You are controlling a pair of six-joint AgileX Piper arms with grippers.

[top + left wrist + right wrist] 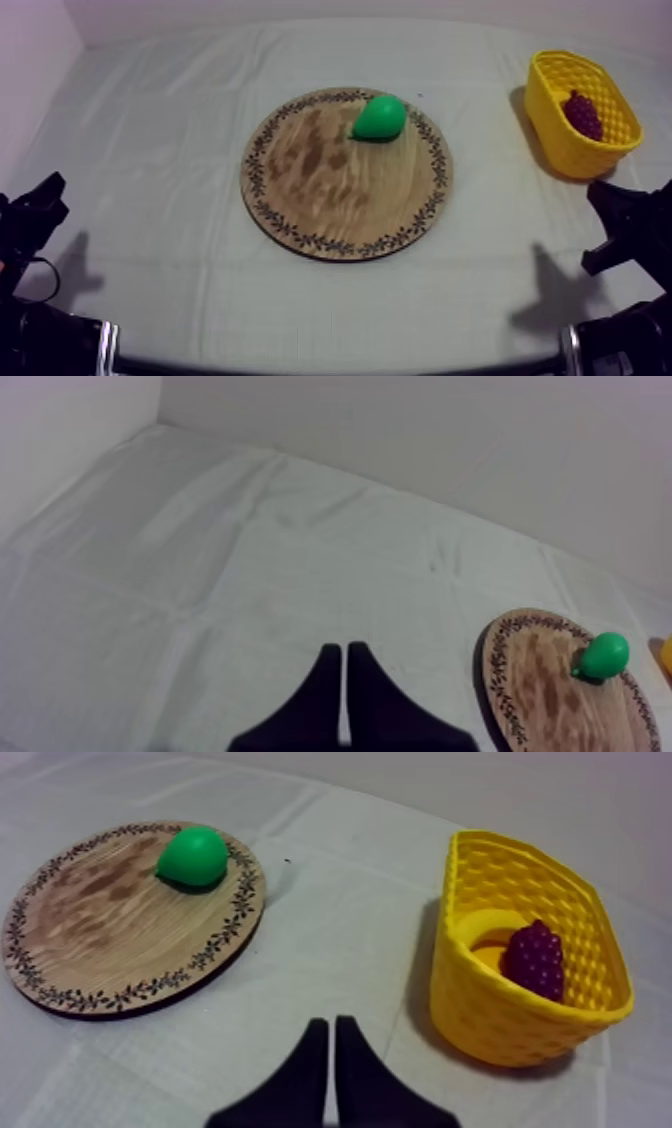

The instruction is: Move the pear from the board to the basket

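- The pear, bright green, lies on the wooden board, on the part of it toward the far edge of the surface and just inside the patterned rim.
- The board lies flat at about the middle of the surface, and neither tool touches it.
- The yellow basket stands by the right edge, toward the far right corner, well apart from the board.
- A bunch of grapes, dark red-purple, lies inside the basket, close to one of its walls.
- The left tool sits low by the near left corner over bare cloth. Its two black fingers lie together as a narrow wedge — nothing is between them. The board and pear are well off to its side.
- The right tool is raised by the right edge, just in front of the basket. Its fingers are likewise pressed together and hold nothing. From its wrist camera it faces the strip of cloth between board and basket.
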